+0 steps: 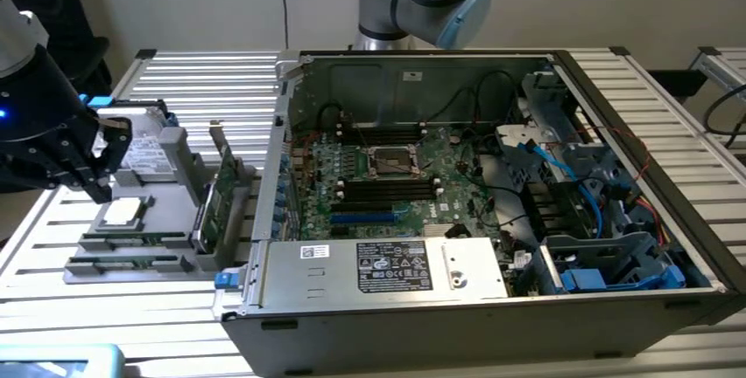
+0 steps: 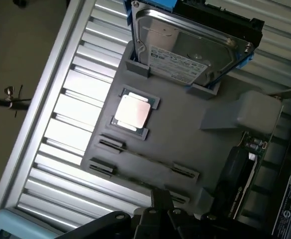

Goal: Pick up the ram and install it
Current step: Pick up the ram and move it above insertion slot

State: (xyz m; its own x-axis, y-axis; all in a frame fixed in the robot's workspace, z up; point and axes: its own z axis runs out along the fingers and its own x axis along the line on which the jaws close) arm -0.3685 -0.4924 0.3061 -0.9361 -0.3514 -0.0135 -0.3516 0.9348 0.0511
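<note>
The slatted metal counter (image 1: 152, 317) carries an open computer case (image 1: 349, 77) and, at the exterior view's left, a grey tray (image 1: 169, 188). Locate the ram (image 1: 126, 264) standing on edge in the tray's outermost slot. Its long axis runs left to right across the exterior view, parallel to the second stick (image 1: 134, 240) just beside it. No writing on the ram can be read. Beyond the sticks, the tray holds a processor (image 1: 120, 213), a hard drive (image 2: 185, 45) with an illegible white label, and an upright expansion card (image 1: 222, 190). The tool (image 1: 100, 179) hovers above the tray, clear of the ram; it is closed. The case's power supply (image 1: 385, 269) bears a white label, text illegible.
</note>
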